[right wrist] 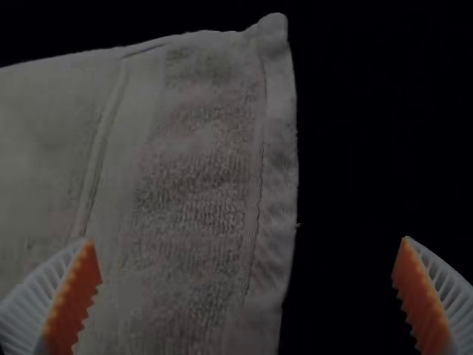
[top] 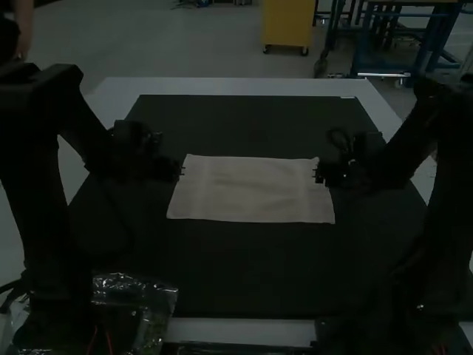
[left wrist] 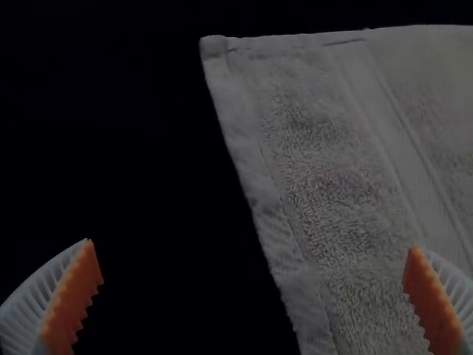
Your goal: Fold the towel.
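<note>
High view: towel (top: 251, 191) crosswise, long axis side to side (left claw (top: 182, 171), right claw (top: 318, 175) both agape).

The left arm (top: 44, 200) and right arm (top: 451, 185) are near-black, with thick, blocky links. A dark cable (top: 340, 136) loops just behind the right arm's jaws. White ribbed fingers (left wrist: 26, 314) carry orange, saw-toothed pads (left wrist: 74, 296).

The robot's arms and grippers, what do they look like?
The left arm and right arm look black, with thick jointed parts. The left gripper and right gripper each have two white, ribbed, tapering fingers with orange, zigzag-edged pads.
</note>
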{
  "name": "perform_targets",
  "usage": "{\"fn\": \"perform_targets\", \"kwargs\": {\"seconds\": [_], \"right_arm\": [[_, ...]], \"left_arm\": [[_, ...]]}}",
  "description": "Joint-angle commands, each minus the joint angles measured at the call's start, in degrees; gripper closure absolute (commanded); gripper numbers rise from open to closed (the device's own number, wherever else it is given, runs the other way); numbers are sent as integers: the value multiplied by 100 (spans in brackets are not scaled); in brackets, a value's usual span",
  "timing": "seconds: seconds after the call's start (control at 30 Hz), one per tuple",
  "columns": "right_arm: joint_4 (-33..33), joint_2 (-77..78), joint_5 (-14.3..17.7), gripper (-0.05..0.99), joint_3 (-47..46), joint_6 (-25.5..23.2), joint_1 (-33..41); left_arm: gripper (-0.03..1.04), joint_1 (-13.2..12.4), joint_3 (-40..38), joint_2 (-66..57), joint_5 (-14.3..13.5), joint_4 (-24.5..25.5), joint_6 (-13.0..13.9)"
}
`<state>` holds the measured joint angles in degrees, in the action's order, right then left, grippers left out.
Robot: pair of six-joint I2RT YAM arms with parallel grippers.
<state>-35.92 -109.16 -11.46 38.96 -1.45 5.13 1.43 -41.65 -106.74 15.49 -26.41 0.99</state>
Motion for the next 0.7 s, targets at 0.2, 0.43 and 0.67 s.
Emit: {"fn": "perform_targets", "kwargs": {"seconds": [0.2,0.43,0.67], "right_arm": [[-46,-668,-66,3,692,40,103],[-46,-993,-66,3,1035,31,103],[-38,-1151,-66,3,1228,31,120]], "left_arm": [[5,50,-414,-304,86,-145,85],[5,200,-449,-444,69,-382,103],[5,182,-660,-787,69,-329,94]]}}
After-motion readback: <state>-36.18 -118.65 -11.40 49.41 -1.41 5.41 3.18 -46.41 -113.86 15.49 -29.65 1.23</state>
